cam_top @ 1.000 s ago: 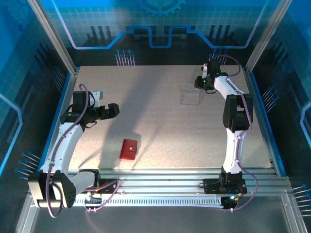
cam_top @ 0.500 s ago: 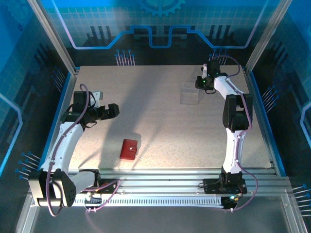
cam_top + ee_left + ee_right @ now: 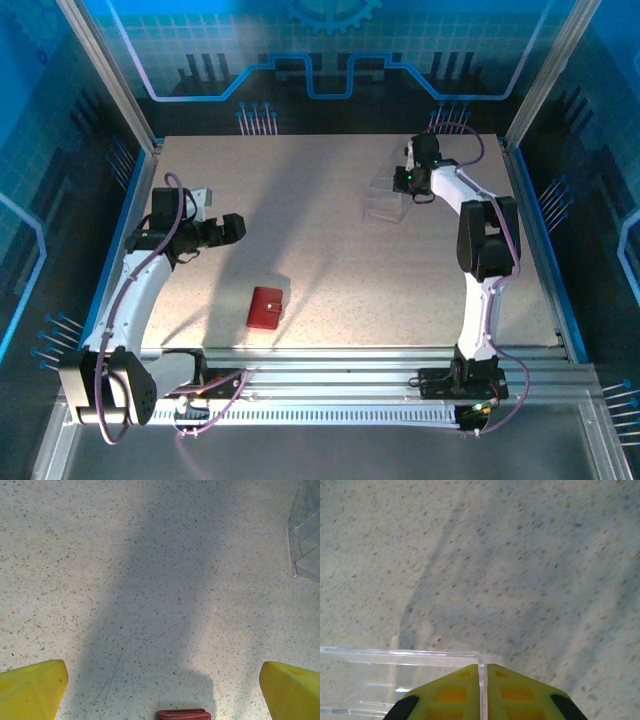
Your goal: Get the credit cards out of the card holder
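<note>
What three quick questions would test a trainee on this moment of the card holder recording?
1. Fill in: the jaws of the left end effector stand ____.
2. Which one pinches a wall of the clear box? A) the left end effector B) the right end effector C) neither
3. True or false: the card holder lies closed on the table, with nothing gripping it.

Key: 1 open; 2 B; 3 true.
</note>
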Available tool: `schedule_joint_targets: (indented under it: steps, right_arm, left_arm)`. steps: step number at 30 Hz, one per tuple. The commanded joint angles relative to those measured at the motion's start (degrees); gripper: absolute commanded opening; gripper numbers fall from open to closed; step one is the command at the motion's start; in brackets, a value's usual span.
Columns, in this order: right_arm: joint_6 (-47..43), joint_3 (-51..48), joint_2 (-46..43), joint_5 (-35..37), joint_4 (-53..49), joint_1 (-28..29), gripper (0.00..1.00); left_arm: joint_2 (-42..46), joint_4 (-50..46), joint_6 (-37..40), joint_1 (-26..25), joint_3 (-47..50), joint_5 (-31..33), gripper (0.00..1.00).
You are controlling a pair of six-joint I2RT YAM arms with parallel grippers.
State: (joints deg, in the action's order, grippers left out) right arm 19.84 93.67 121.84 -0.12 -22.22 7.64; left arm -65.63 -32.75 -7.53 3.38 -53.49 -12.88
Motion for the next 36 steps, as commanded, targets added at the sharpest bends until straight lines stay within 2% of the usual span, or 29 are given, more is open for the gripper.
schedule_joint_targets:
  steps: [1,6,13,20,26,36]
  right_arm:
    - [3.7,-2.7,-4.5,1.8,2.6,3.1,0.11]
    - [6.9,-6.9,-7.2,4.2,4.9,6.8,0.09]
    - [10.5,-11.3,-9.9,13.3,7.2,14.6,0.08]
    - [13.9,-11.3,-10.3,21.5,5.1,18.9,0.08]
    - [14.3,-11.4,-9.5,24.0,5.5,21.3,0.08]
    - [14.4,-11.6,-8.2,23.4,5.7,22.1,0.09]
  left_arm:
    - [-0.2,-0.8,-0.3,0.1,0.5,-0.2,0.99]
    - [-0.5,-0.3,-0.6,0.1,0.5,-1.5,0.99]
    - [-0.3,0.6,-1.3,0.1,0.8,-2.6,0.99]
    - [-1.2,0.9,-1.5,0.1,0.8,-4.1,0.99]
    - [-1.5,1.4,-1.6,0.1,1.0,-4.9,0.99]
    - [-1.9,1.0,-1.0,0.1,0.9,-4.0,0.99]
